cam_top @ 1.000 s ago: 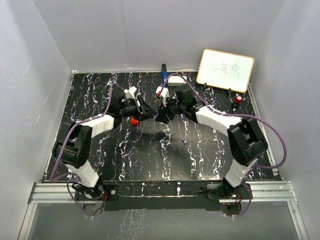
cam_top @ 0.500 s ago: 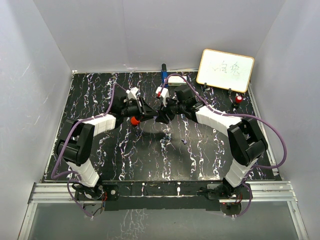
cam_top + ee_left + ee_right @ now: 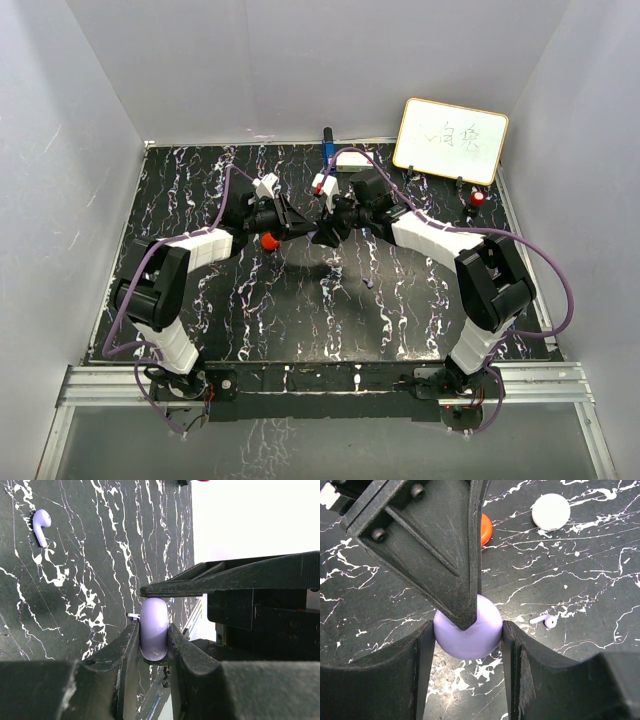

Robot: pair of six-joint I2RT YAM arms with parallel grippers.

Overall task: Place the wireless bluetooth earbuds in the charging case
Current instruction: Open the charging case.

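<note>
One purple earbud [image 3: 547,621] lies loose on the table [image 3: 590,590], stem flat, off to the side of the right gripper [image 3: 466,630] (nearer arm). Case [image 3: 470,642] is clenched by both: right gripper across its width, left gripper [image 3: 154,634] pinching its flat faces, so neither is free yet.

Black marble table [image 3: 200,190], white veins, under left claw [image 3: 303,227] and right claw [image 3: 328,231]. Orange-red puck [image 3: 269,241] on table, just near-side of left claw; in right wrist view, partly hidden beyond left claw. White puck [image 3: 550,511] beyond right claw, apart from orange-red puck. Whiteboard [image 3: 450,140], scribbled, propped at back, well right of right claw. Red-capped object [image 3: 478,198] just below whiteboard. Blue-tipped object [image 3: 327,140] at back edge, beyond both claws.
</note>
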